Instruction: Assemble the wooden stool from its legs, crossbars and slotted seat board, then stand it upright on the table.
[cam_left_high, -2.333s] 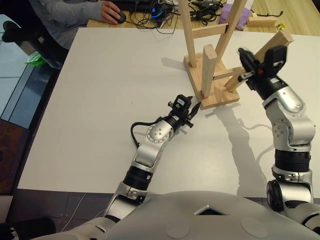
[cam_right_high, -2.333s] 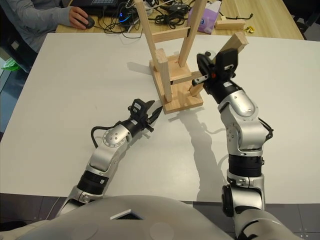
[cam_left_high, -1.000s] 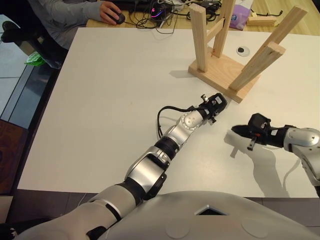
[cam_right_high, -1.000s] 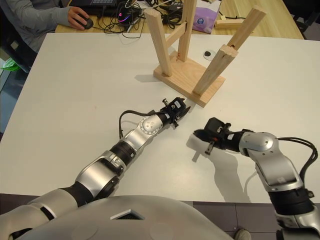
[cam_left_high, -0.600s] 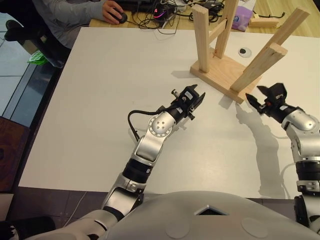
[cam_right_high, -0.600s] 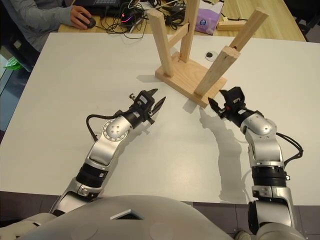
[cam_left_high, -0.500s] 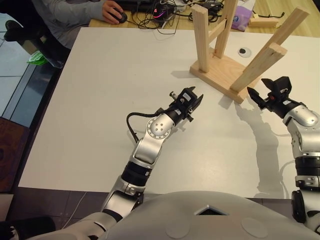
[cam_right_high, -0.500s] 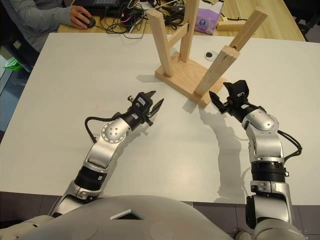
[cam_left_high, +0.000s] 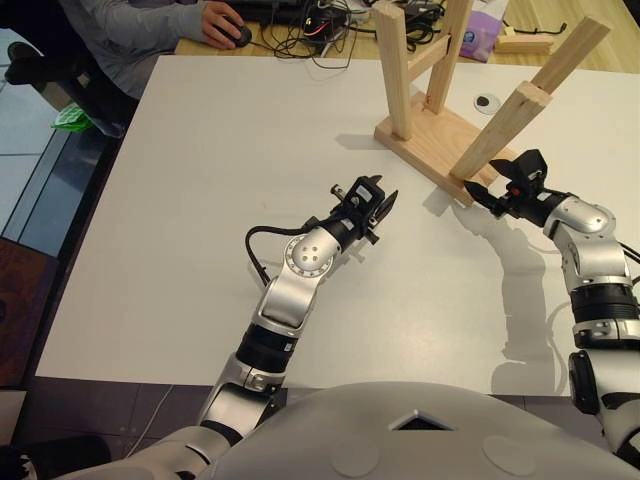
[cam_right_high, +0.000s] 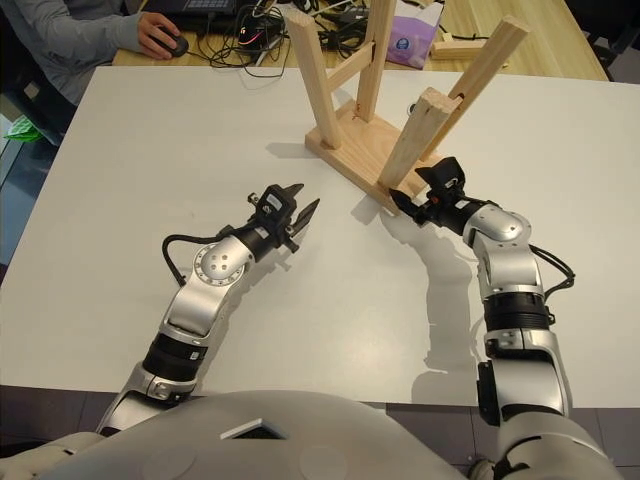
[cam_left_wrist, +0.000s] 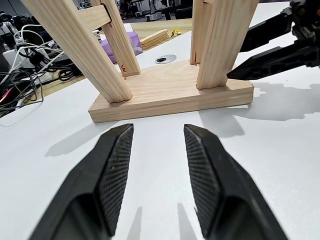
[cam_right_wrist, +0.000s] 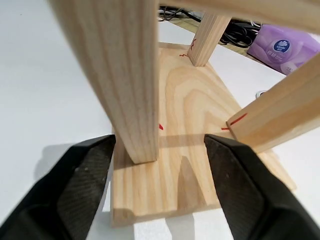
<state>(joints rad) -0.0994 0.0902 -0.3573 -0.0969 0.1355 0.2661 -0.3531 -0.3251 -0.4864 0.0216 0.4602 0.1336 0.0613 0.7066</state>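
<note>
The wooden stool (cam_left_high: 428, 142) is seen upside down on the white table (cam_left_high: 220, 150), its seat board (cam_left_wrist: 170, 95) laid flat and its legs (cam_left_high: 392, 70) pointing up; the top of one far leg is cut off at the upper edge of the head views. The left pincer (cam_left_high: 380, 197) is seen released, low over the table, near the board but apart from it. The right pincer (cam_left_high: 484, 188) is spread wide around the board's near corner and the nearest leg (cam_right_wrist: 120, 75); whether the wood is touched cannot be made out.

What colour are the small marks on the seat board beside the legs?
Red marks; the right wrist view shows them best.
</note>
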